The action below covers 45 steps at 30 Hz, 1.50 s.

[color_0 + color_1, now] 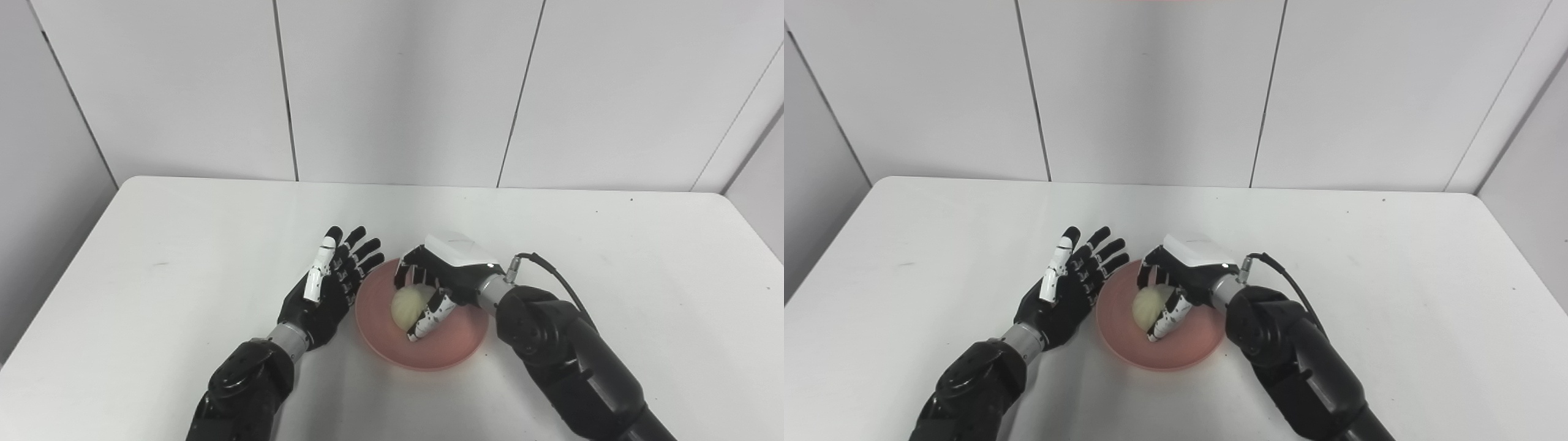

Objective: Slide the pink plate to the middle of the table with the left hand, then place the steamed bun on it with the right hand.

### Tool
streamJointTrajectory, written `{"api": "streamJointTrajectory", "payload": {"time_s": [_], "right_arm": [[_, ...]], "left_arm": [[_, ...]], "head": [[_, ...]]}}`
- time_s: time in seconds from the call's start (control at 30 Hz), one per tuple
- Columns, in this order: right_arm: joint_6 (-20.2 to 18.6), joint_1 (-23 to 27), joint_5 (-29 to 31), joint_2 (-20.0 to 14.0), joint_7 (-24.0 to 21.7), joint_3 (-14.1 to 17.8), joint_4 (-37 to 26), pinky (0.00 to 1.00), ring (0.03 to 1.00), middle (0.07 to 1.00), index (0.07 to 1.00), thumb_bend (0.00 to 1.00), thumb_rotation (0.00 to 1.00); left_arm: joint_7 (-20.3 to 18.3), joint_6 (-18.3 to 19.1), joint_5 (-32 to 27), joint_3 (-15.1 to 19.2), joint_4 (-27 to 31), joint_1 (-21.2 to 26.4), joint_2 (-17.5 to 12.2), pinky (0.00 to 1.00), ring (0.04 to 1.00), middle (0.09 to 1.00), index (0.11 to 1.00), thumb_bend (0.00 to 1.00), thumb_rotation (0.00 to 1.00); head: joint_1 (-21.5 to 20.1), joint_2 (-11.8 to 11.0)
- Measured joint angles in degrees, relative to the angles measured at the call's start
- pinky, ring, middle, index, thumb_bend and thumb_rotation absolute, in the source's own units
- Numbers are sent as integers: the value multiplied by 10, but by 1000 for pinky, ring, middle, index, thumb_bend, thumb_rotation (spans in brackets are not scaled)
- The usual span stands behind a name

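Note:
The pink plate [450, 349] lies on the white table [184, 245], near the middle toward the front. A pale steamed bun [409, 305] sits over the plate's centre. My right hand [438, 278] reaches in from the right and is shut on the bun, fingers curled over its far side and thumb along its near side. Whether the bun rests on the plate or hangs just above it I cannot tell. My left hand [334, 278] is open with fingers spread and pointing away, standing just off the plate's left rim.
Grey wall panels [398, 92] rise behind the table's far edge. A black cable [551, 272] loops from my right wrist. The table's left and right edges fall away at the picture's sides.

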State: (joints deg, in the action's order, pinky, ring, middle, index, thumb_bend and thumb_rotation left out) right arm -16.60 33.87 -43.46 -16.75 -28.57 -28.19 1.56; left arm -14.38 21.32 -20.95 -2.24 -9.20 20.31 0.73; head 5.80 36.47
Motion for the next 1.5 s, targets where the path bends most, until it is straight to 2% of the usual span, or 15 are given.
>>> {"api": "streamJointTrajectory", "payload": {"time_s": [0.1, 0.17, 0.2, 0.27, 0.37, 0.47, 0.53, 0.63, 0.83, 1.07, 1.17, 1.27, 1.33, 1.43, 1.5], "right_arm": [[0, 6, -5, 2, 0, -5, 6, 298, 352, 477, 489, 527, 0], [0, 8, -9, 3, -2, -9, 6, 330, 394, 483, 490, 527, 0], [0, 9, -11, 2, -3, -11, 6, 459, 530, 589, 604, 592, 64], [0, 15, -25, -1, -12, -21, 3, 537, 612, 655, 675, 633, 105], [-2, 27, -43, -7, -42, -35, -6, 644, 753, 801, 820, 758, 333], [-23, 31, -53, -12, -93, -36, -31, 731, 842, 898, 902, 859, 499], [-33, 36, -56, -16, -123, -36, -44, 732, 856, 931, 928, 904, 593], [-48, 39, -68, -19, -158, -37, -62, 714, 857, 958, 947, 935, 659], [-67, 39, -93, -23, -208, -36, -109, 693, 853, 967, 956, 975, 701], [-70, 39, -109, -23, -230, -12, -150, 701, 849, 932, 948, 966, 710], [-70, 35, -91, -18, -219, 24, -164, 694, 846, 901, 933, 933, 814], [-70, 23, -50, -1, -175, 78, -167, 648, 812, 888, 951, 859, 862], [-66, 11, -18, 11, -135, 110, -166, 622, 774, 857, 953, 841, 967], [-53, -8, 20, 23, -73, 148, -158, 745, 864, 912, 969, 830, 999], [-52, -17, 49, 29, -44, 171, -146, 782, 891, 932, 976, 831, 1000]], "left_arm": [[0, 0, 0, 0, 1, 0, 0, 987, 950, 958, 978, 565, 1000], [0, 0, 0, 1, 1, 0, 0, 991, 947, 957, 978, 564, 1000], [0, 0, 0, 1, 1, 0, 0, 992, 945, 955, 977, 564, 1000], [0, 0, 0, 1, 1, 0, 0, 992, 944, 955, 976, 563, 1000], [1, 0, 0, 0, 1, 0, 0, 1000, 951, 959, 981, 562, 1000], [1, 0, 0, -2, 1, 0, 0, 996, 954, 959, 979, 560, 1000], [1, 0, 0, -1, 1, 0, -1, 995, 960, 962, 981, 557, 1000], [1, 0, 0, -2, 1, 0, -1, 999, 968, 968, 988, 560, 1000], [1, 0, 0, -2, 0, 0, -1, 967, 968, 963, 985, 562, 1000], [-3, 0, -4, 2, -1, 0, -1, 999, 984, 989, 994, 557, 1000], [-4, 0, -6, 3, -3, 0, -1, 977, 947, 955, 972, 564, 1000], [-4, -2, -4, 2, -4, 0, -1, 974, 946, 954, 975, 572, 1000], [-4, -3, -3, 1, -5, 0, -1, 975, 942, 952, 977, 568, 1000], [-7, -4, -1, 3, -5, 0, -1, 991, 949, 957, 984, 563, 1000], [-9, -5, -1, 4, -7, 0, -1, 992, 949, 957, 983, 563, 1000]], "head": [[0, 0], [0, -1], [0, -1], [0, -2], [0, -2], [0, -3], [1, -4], [0, -4], [-1, -9], [-6, -18], [-9, -24], [-11, -31], [-14, -36], [-17, -46], [-18, -48]]}}
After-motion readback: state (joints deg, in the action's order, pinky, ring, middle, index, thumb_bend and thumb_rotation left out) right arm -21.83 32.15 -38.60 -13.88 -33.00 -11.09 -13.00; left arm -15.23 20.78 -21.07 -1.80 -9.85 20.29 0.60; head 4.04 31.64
